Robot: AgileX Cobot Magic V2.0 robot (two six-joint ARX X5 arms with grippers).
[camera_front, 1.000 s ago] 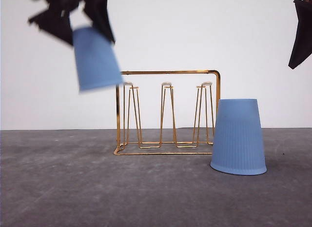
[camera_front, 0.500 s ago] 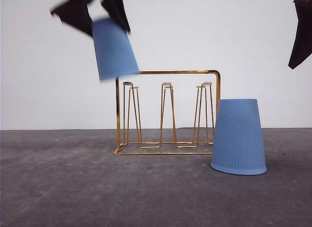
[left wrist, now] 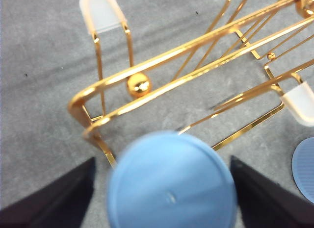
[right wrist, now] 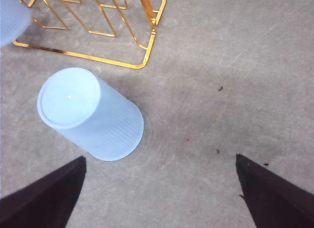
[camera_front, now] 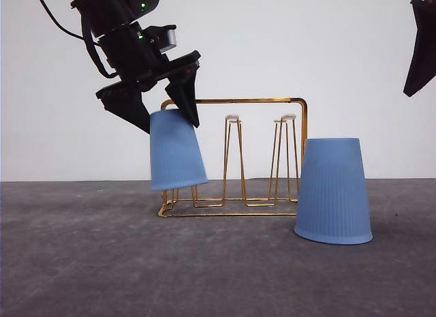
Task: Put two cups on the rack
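My left gripper (camera_front: 165, 106) is open around the first cup (camera_front: 176, 151), inverted at the rack (camera_front: 235, 160) left prong; seemingly on it. Next: back away. Right gripper (right wrist: 157, 189) spread, second cup (camera_front: 333, 191) waits lower right.

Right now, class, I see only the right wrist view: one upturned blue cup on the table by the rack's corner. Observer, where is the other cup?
Observer: In the front view the left pincer is open around the other cup, mouth down and tilted, at the left end of the rack.
Operator: Is it seated on a prong?
Observer: Not seated. Its rim hangs above the rack's base wire, and it hides the leftmost prongs.
Operator: And my own arm?
Observer: The right pincer hangs high, up and to the right of the second cup.
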